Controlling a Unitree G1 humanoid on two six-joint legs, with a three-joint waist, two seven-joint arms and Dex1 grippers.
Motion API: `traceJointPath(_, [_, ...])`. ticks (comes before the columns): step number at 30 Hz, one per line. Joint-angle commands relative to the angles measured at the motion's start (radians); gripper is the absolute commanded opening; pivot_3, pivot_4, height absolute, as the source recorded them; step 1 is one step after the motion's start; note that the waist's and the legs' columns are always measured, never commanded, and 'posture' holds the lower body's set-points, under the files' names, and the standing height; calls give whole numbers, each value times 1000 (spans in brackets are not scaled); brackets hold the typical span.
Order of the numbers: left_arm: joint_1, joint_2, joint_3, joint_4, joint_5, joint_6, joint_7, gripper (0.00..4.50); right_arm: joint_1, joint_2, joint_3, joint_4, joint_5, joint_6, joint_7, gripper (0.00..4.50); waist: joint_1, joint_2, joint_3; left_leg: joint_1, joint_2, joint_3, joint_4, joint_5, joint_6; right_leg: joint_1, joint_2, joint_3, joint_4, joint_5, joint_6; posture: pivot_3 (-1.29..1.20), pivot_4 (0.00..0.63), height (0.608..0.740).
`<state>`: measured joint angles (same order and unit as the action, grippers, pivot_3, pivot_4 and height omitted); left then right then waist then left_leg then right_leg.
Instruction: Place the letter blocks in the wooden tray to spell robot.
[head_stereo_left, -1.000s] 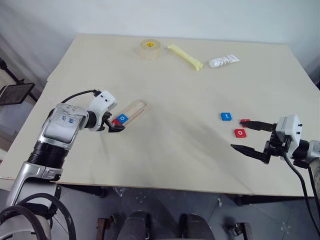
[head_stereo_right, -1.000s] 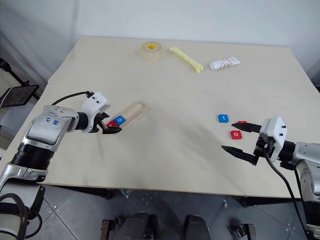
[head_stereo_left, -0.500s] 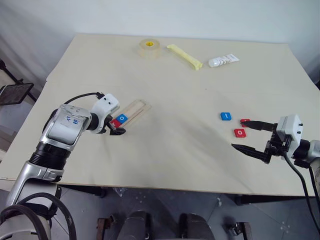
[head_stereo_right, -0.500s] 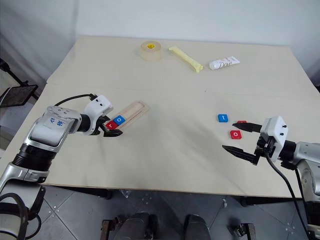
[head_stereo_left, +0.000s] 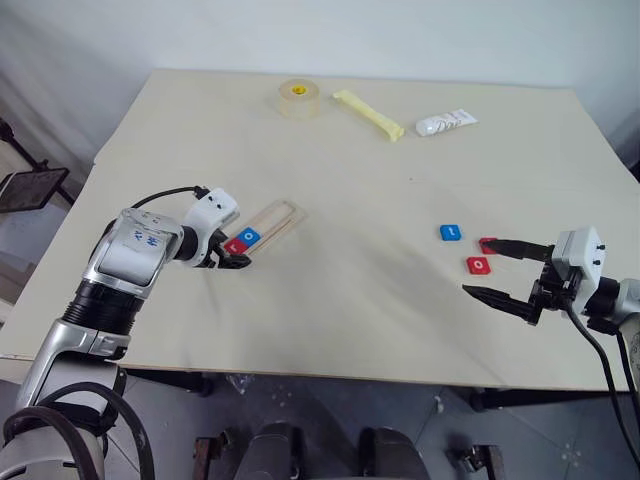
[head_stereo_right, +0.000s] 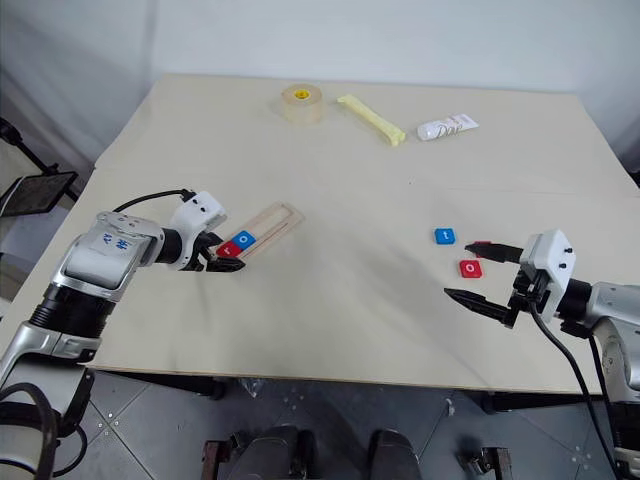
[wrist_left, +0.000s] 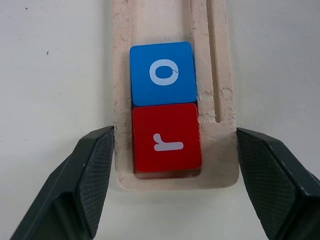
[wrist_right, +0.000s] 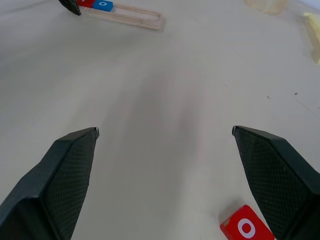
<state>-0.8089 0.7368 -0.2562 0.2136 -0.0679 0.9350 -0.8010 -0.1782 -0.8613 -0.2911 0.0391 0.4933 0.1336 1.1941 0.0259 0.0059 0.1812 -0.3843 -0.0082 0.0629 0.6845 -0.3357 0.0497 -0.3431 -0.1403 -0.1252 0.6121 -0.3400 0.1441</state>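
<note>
The left gripper (wrist_left: 170, 170) stood open astride the wooden tray's (wrist_left: 210, 75) end, red r block (wrist_left: 166, 137) between its fingers and blue o block (wrist_left: 162, 72) just beyond them. The right gripper (wrist_right: 165, 150) gaped, red o block (wrist_right: 246, 228) beside one finger.

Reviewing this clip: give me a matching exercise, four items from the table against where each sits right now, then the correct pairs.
Items:
1. red r block
2. blue t block
3. tape roll
4. red o block

Places:
A. far edge of the table, beside the yellow stick
B. on the bare table, just ahead of the right gripper
C. end slot of the wooden tray, between the left gripper fingers
D. on the bare table, farther from the robot than the red o

Pairs: 1-C, 2-D, 3-A, 4-B
</note>
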Motion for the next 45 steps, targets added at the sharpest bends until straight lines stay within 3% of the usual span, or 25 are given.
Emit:
traceJointPath(1, [23, 5, -23, 40, 37, -39, 1, 3418, 11, -14, -35, -44, 13, 1, -7, 4500, 0, 0, 0, 0, 0, 0, 0, 1, 0, 0, 0, 0, 0, 0, 0, 0, 150, 740])
traceJointPath(10, [-80, -66, -90, -45, 64, -300, -107, 3418, 32, -34, -60, -35, 18, -5, 3, 4500, 14, -1, 0, -3, -3, -1, 0, 1, 1, -2, -2, -1, 0, 0, 0, 0, 150, 740])
traceJointPath(22, [-165, -245, -252, -129, 95, -351, -261, 3418, 191, -39, -160, -6, 26, -103, 120, 4500, 26, -1, 1, -6, -4, -2, -1, 2, 2, -3, -2, -3, -1, 0, 0, 0, 150, 740])
traceJointPath(27, [-165, -302, -314, -133, 140, -354, -258, 3418, 233, -26, -203, -12, 23, -119, 83, 4500, 22, -1, 1, -6, -4, -2, -1, 2, 2, -3, -3, -3, -1, 0, 1, 0, 150, 740])
traceJointPath(31, [-171, -373, -372, -71, 200, -380, -215, 3418, 348, 10, -268, -99, 39, -110, 45, 4500, 28, -1, 0, -5, -4, -1, -1, 2, 2, -3, -3, -3, -1, 0, 1, 0, 150, 740])
traceJointPath(44, [-152, -416, -390, -64, 247, -406, -242, 3418, 462, 36, -321, -198, 64, -91, -18, 4500, 26, -1, 1, -5, -7, -4, 0, 2, 5, 0, -6, -5, -2, 0, 1, 0, 150, 740])
traceJointPath(45, [-153, -417, -390, -61, 249, -410, -242, 3768, 464, 36, -321, -199, 65, -91, -20, 4500, 26, -1, 1, -5, -7, -4, 0, 2, 5, 0, -6, -5, -2, 0, 1, 0, 150, 740])
